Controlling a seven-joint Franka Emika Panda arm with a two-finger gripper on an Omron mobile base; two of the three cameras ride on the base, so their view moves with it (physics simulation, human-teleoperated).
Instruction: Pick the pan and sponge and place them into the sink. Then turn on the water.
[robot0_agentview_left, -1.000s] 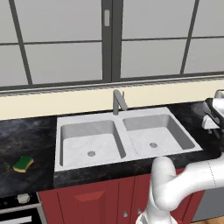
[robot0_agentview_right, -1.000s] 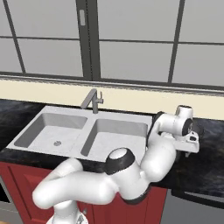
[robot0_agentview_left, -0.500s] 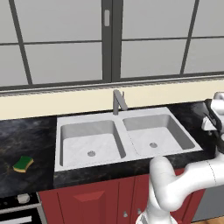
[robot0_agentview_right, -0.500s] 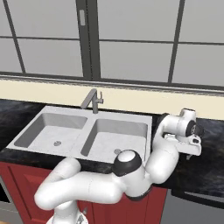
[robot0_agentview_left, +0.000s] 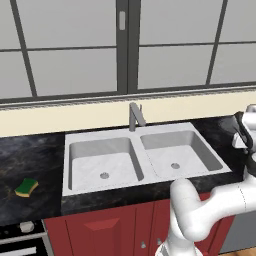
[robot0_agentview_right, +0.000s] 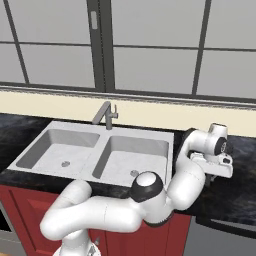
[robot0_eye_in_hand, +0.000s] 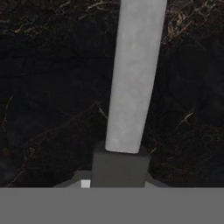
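Hand view: gripper (robot0_eye_in_hand: 120, 168) points down at the dark speckled bench (robot0_eye_in_hand: 48, 87). Its tips sit close together, reading as one dark block. A pale grey bar (robot0_eye_in_hand: 135, 74) runs up from that block, slightly tilted, lying over the bench. It's prob. the pan handle, though lighter than expected and the pan body is out of frame, so I can't be sure. The tips look clamped narrow on its near end.

Right base view: arm bends from lower left up and over the sink's right rim, w/ the hand low above the bench just right of the sink (robot0_agentview_right: 172, 137).

Left base view: sponge (robot0_agentview_left: 26, 187) lies flat on the bench, well left of the sink, green side up and yellow edge showing. Faucet (robot0_agentview_left: 134, 116) stands behind the divider between the two basins.
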